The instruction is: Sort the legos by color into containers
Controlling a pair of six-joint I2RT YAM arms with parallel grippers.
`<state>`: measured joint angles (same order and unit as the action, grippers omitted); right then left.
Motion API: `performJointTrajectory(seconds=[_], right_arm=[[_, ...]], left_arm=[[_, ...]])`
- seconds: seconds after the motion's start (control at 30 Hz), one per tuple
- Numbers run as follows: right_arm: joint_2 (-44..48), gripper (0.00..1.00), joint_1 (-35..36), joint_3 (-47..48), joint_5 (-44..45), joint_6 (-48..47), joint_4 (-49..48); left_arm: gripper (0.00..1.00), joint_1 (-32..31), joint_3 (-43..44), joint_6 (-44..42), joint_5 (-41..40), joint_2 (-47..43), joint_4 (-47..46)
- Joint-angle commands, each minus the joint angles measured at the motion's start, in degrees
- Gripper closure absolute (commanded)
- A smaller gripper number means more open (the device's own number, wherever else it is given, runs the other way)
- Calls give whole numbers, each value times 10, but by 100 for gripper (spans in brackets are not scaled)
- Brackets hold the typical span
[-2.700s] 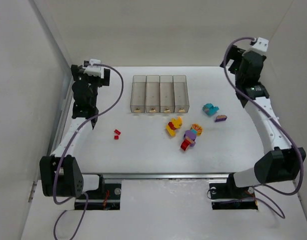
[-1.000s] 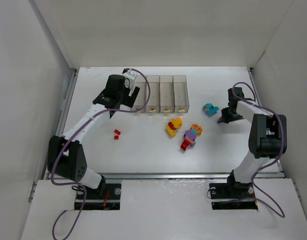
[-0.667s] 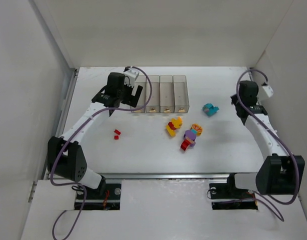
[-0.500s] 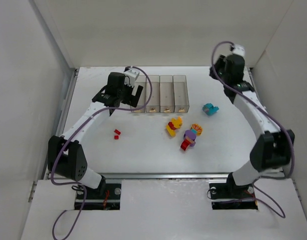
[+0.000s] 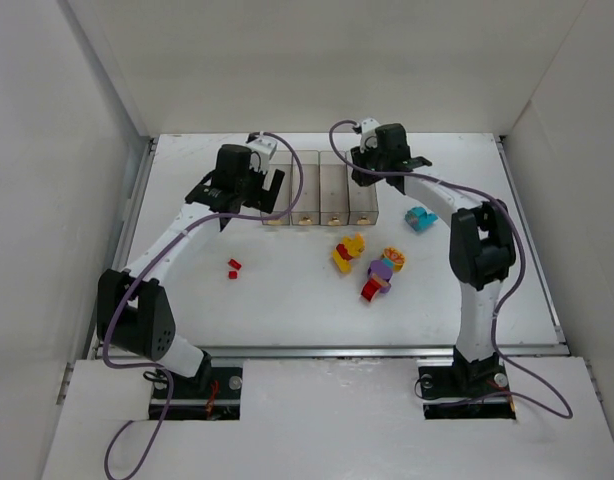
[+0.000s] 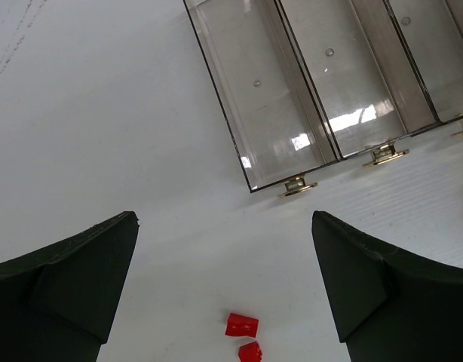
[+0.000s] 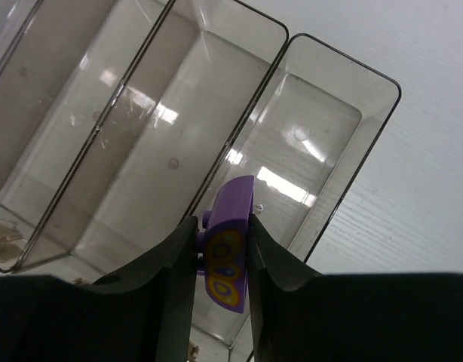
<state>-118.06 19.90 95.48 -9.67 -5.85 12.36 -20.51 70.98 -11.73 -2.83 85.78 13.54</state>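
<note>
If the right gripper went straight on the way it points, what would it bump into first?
Likely the floor of the end bin beneath the right gripper, its purple brick touching first; depth is unclear.

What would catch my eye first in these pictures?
Probably the purple brick pinched in the right tool, hanging over the end compartment of the row of clear bins at the far side of the table. Next, the cluster of bright bricks lying mid-table, just in front of those bins.
</note>
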Motion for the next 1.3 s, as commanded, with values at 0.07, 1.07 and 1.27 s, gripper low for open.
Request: performJointTrajectory(seconds=[0.07, 1.07, 1.27], right_arm=[[1, 83, -3, 43, -11, -22, 5], [333, 0, -49, -140, 105, 231, 242], [437, 0, -79, -202, 137, 268, 253]], left_arm=[[0, -1, 25, 11, -3, -1, -7], [0, -232, 217, -105, 201, 107, 145], [0, -307, 234, -26, 239, 177, 140]])
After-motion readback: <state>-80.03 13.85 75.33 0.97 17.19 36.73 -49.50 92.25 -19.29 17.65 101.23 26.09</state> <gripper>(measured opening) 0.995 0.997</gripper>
